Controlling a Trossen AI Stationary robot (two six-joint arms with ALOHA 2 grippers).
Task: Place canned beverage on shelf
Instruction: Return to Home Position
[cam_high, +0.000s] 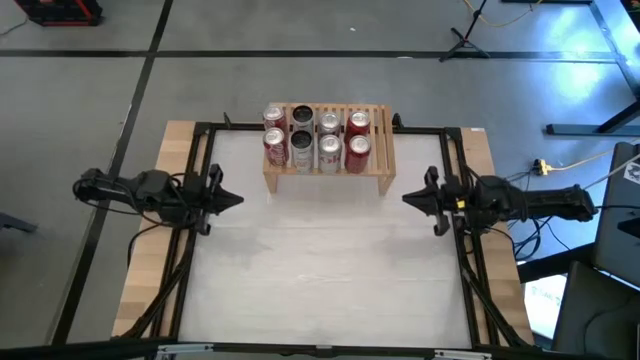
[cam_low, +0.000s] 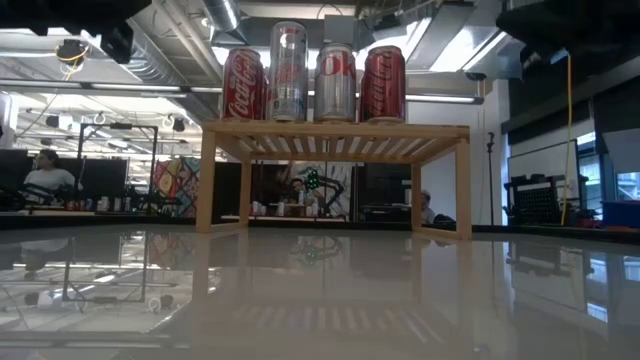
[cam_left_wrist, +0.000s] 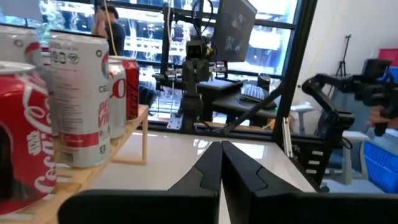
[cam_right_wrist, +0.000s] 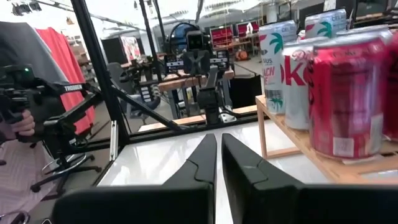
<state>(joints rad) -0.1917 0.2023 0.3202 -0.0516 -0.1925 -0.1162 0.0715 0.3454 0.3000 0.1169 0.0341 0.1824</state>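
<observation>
Cans (cam_high: 329, 152) upright on shelf (cam_high: 340, 177) — rows run crosswise; left fingers (cam_left_wrist: 208, 171), right fingers (cam_right_wrist: 205, 158) pressed together.

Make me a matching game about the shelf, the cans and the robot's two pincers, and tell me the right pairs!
1 left pincer
2 right pincer
3 shelf
4 cans

A two rows on the slats
B shut, by the table's right side
C light wood, standing on the table
D shut, by the table's left side

Pairs: 1-D, 2-B, 3-C, 4-A
</observation>
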